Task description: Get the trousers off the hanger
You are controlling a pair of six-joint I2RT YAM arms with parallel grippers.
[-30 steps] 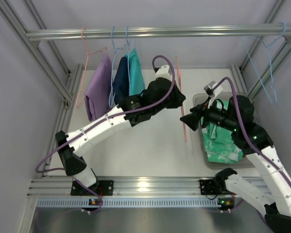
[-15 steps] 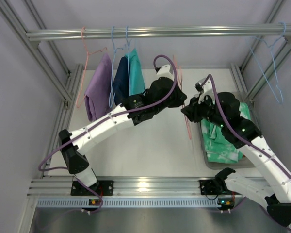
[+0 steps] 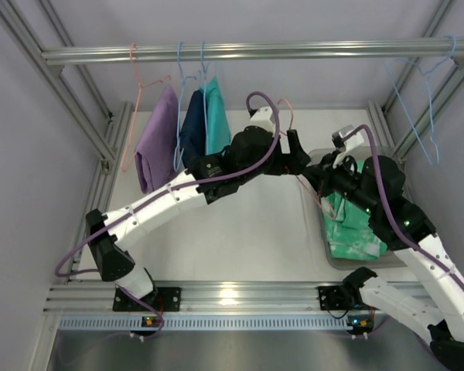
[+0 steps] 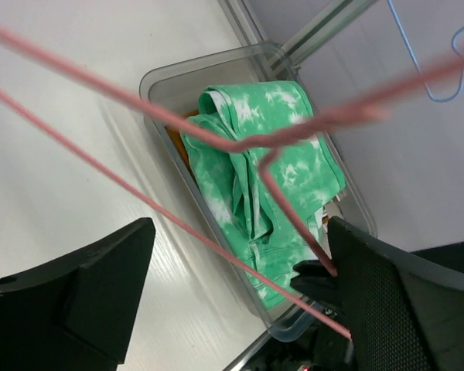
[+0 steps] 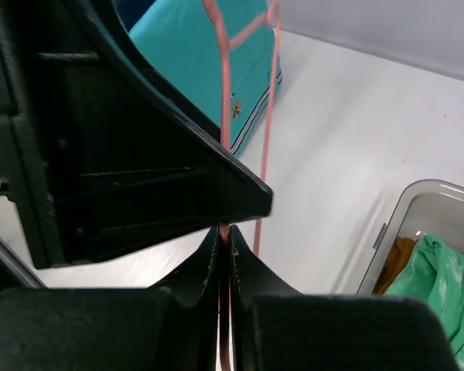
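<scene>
Right gripper (image 5: 224,232) has shifted slightly and now pinches the bare pink hanger (image 5: 224,116), while the left gripper (image 4: 240,224) stands wide, wire running between its fingers: a handover, by the look of it. Beyond, the mint-green trousers (image 4: 309,166) lie in the clear bin (image 4: 162,81) atop the rust-orange pair (image 4: 178,151), already off.

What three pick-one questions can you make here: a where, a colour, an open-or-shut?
1. Where do the mint-green trousers lie? A on a chair; B in the clear bin; C in a drawer.
2. What colour is the hanger that the right gripper pinches? A blue; B black; C pink.
3. How is the left gripper? A open; B shut on cloth; C out of view.
Answers: B, they fill the bin; C, pink wire sits between shut fingers; A, its fingers stand wide apart.
</scene>
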